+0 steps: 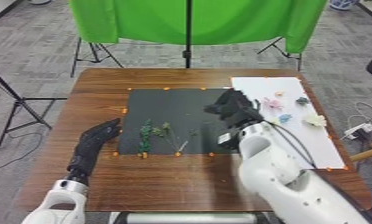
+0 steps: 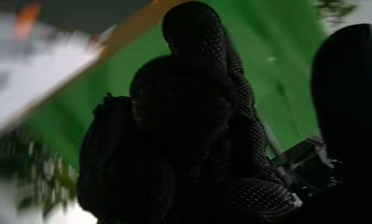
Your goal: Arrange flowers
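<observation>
In the head view, my right hand [image 1: 231, 107] is over the dark mat's right part, close to the white sheet, with fingers loosely bent and no flower visible in it. In the right wrist view, the same hand [image 2: 187, 120] has its thumb well apart from the fingers. My left hand [image 1: 97, 136] hovers by the mat's left edge, fingers straight. Green stems [image 1: 146, 136] and a thinner sprig [image 1: 166, 131] rest on the dark mat [image 1: 169, 102]. On the white sheet [image 1: 264, 86] are a pink flower [image 1: 272, 104], a blue one [image 1: 285, 118], a whitish one [image 1: 316, 120], a dark one [image 1: 302, 101] and an orange one [image 1: 279, 93].
Orange markers line the edges of the mat and sheet on the brown table [image 1: 111, 85]. Beyond the table's far edge hangs a green cloth [image 1: 138, 22] on stands. A black stand [image 1: 20, 102] is on the floor at the left.
</observation>
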Robot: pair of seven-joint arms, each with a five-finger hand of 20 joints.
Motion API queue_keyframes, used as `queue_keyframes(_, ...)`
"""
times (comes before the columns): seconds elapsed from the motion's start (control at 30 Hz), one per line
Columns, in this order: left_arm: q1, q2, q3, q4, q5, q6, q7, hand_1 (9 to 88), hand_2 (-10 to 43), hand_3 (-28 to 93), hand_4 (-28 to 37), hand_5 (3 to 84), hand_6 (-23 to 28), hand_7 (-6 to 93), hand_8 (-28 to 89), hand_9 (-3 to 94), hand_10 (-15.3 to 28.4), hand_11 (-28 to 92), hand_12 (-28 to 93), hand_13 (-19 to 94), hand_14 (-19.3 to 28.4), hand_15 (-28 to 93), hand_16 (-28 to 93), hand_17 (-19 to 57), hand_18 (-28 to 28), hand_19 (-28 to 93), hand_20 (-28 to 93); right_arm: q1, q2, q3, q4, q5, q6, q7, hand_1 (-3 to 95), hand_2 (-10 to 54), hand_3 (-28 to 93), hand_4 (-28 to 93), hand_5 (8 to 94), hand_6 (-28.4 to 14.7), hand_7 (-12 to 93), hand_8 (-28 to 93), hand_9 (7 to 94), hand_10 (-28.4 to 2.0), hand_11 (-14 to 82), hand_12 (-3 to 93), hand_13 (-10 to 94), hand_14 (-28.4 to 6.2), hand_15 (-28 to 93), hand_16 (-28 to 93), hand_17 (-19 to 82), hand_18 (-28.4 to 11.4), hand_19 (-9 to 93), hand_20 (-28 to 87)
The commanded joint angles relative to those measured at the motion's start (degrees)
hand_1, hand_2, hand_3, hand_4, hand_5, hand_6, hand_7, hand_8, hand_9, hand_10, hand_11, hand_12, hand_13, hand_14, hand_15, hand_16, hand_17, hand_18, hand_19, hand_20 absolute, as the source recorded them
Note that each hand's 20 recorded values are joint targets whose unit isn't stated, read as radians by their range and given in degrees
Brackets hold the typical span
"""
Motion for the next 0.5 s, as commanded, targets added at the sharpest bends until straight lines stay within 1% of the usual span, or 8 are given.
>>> queue_keyframes(0.03, 0.9, -0.44, -0.22, -0.32, 0.29, -0.49, -1.04, 25.7, -3.6, 65, -19.7, 46.0, 3.2, 9.0, -5, 42.8, 12.4, 14, 16, 30, 16.8, 18, 4, -0.1, 14.2, 6, 19, 5.6, 7.0, 4.4, 7.0, 2.2, -11.0, 6.2, 30.2, -9.5, 56, -14, 67.6, -7.9, 8, -6, 88.1, -13.9, 33.1, 26.3, 93, -3.9, 52, 34, 67, -9.9, 93, 51)
queue_keyframes(0.27, 1.1, -0.43, -0.48, -0.6, 0.4, -0.26, -0.84, 25.6, -3.8, 65, -19.7, 46.0, 3.2, 9.0, -5, 42.9, 12.4, 14, 16, 30, 16.8, 18, 4, -0.2, 14.3, 6, 19, 7.7, 8.2, 2.7, 11.6, 2.9, -15.0, 7.7, 28.5, -9.5, 53, -17, 66.5, -9.2, 7, -5, 86.8, -14.7, 34.9, 27.3, 93, -3.8, 53, 35, 67, -9.8, 93, 52)
queue_keyframes(0.3, 1.2, -0.4, -0.48, -0.61, 0.41, -0.13, -0.58, 25.6, -3.8, 65, -19.7, 46.0, 3.2, 9.0, -5, 42.9, 12.5, 14, 16, 30, 16.8, 18, 4, -0.2, 14.3, 6, 19, 7.9, 8.3, 2.2, 11.9, 3.0, -15.3, 7.9, 28.4, -9.5, 53, -17, 67.0, -9.4, 8, -5, 86.8, -14.8, 35.0, 27.2, 92, -3.8, 54, 35, 67, -9.7, 93, 52)
queue_keyframes(0.33, 1.4, -0.24, -0.17, -0.53, 0.38, 0.92, 0.58, 25.6, -3.8, 66, -19.6, 46.0, 3.2, 9.1, -5, 42.9, 12.5, 14, 16, 30, 16.8, 18, 4, -0.2, 14.3, 6, 19, 8.1, 8.3, 1.7, 12.5, 3.1, -15.3, 7.8, 28.5, -9.5, 53, -17, 67.4, -9.4, 8, -5, 86.7, -14.8, 35.1, 27.2, 92, -3.9, 54, 35, 67, -9.6, 93, 52)
queue_keyframes(0.37, 1.4, 0.06, 0.72, -0.24, 0.14, 3.45, 2.67, 25.6, -3.8, 66, -19.6, 46.0, 3.2, 9.1, -5, 42.9, 12.5, 14, 16, 30, 16.8, 18, 4, -0.2, 14.3, 6, 19, 8.4, 8.1, 1.4, 12.9, 3.5, -15.8, 7.8, 28.4, -9.5, 53, -17, 67.6, -9.3, 8, -5, 86.7, -14.8, 35.1, 27.2, 93, -3.9, 54, 35, 67, -9.6, 93, 51)
queue_keyframes(0.43, 1.0, 0.61, 3.08, 0.41, -1.46, 10.26, 6.96, 26.1, -4.1, 66, -19.6, 46.5, 3.4, 9.4, -5, 43.3, 12.5, 15, 16, 31, 16.7, 18, 4, 0.3, 14.3, 6, 19, 9.2, 7.8, 0.1, 14.0, 3.8, -15.9, 7.8, 28.3, -9.5, 53, -17, 69.5, -8.9, 9, -5, 87.1, -14.8, 35.4, 27.0, 93, -3.9, 54, 35, 67, -9.6, 93, 51)
queue_keyframes(0.47, 0.7, 0.73, 4.0, 0.68, -2.78, 13.22, 8.65, 26.5, -4.4, 66, -19.5, 46.5, 3.3, 9.7, -5, 42.9, 12.4, 15, 16, 31, 16.5, 18, 4, 1.2, 14.4, 7, 19, 9.5, 7.5, -0.4, 14.5, 3.9, -16.1, 7.7, 28.3, -9.5, 53, -17, 70.0, -8.8, 9, -5, 87.3, -14.7, 35.5, 27.0, 93, -3.8, 54, 35, 67, -9.5, 93, 51)
queue_keyframes(0.5, 0.3, 0.89, 4.61, 0.88, -4.41, 15.11, 9.93, 27.3, -5.3, 66, -19.2, 46.0, 3.3, 10.1, -5, 41.4, 12.2, 15, 16, 30, 15.8, 18, 4, 3.3, 14.9, 8, 20, 9.8, 7.3, -1.0, 15.0, 4.0, -16.2, 7.7, 28.3, -9.5, 53, -17, 70.7, -8.6, 9, -5, 87.4, -14.7, 35.5, 26.9, 93, -3.9, 54, 35, 67, -9.4, 93, 51)
